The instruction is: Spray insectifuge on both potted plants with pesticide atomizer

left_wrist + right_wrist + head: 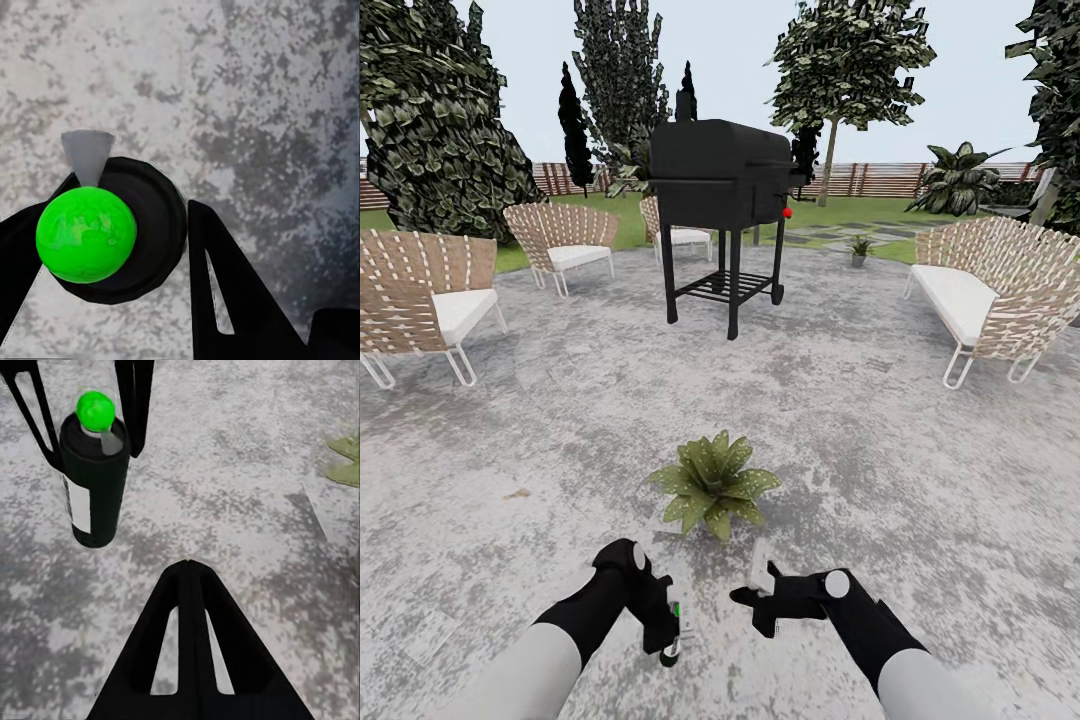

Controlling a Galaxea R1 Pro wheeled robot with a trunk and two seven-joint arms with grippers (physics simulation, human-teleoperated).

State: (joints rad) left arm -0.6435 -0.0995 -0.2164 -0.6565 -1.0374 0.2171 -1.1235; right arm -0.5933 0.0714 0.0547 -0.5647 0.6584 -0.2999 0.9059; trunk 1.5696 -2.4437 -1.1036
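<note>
Both my arms reach forward and down over the grey stone patio, black forearms angled inward so the two grippers sit near each other, just short of the potted plant.

My left gripper points downward and its fingers close on the pesticide atomizer. From the left wrist I look straight down on the bottle's round black shoulder and bright green cap, with a grey nozzle jutting from under the cap and a black finger pressed against each side. From the right wrist the atomizer hangs upright above the paving, clamped near its top between the left fingers.

The bottle carries a white label band on its side; I can read no writing on it.

My right gripper holds nothing; its jaws are shut. From the right wrist both its black fingers, shut together, point over bare stone, with leaf tips at the edge.

Beyond the plant stand a black grill and wicker chairs.
</note>
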